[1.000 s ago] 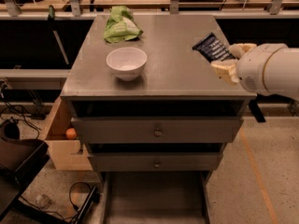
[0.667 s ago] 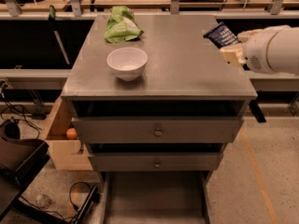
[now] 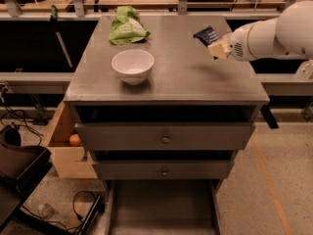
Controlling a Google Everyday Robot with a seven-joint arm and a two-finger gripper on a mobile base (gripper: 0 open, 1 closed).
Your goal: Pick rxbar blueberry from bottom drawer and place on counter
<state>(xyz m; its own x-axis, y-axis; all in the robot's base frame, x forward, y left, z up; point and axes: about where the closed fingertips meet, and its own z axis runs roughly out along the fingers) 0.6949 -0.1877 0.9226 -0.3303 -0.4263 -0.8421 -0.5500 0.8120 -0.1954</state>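
The rxbar blueberry [image 3: 207,35] is a small dark navy bar with white lettering, held in my gripper [image 3: 215,46] above the right rear part of the counter [image 3: 181,72]. The gripper is shut on the bar, with the white arm reaching in from the right. The bar hangs tilted a little above the grey top. The bottom drawer [image 3: 161,207] stands pulled open at the bottom of the view, its flat grey floor bare.
A white bowl [image 3: 132,66] sits left of centre on the counter and a green snack bag [image 3: 126,26] lies behind it. Two grey drawers with round knobs [image 3: 165,139] are below. A wooden box with an orange ball [image 3: 74,140] stands at left.
My gripper has carried the bar toward the back of the counter, further from the front right edge. The bowl and bag have not moved.
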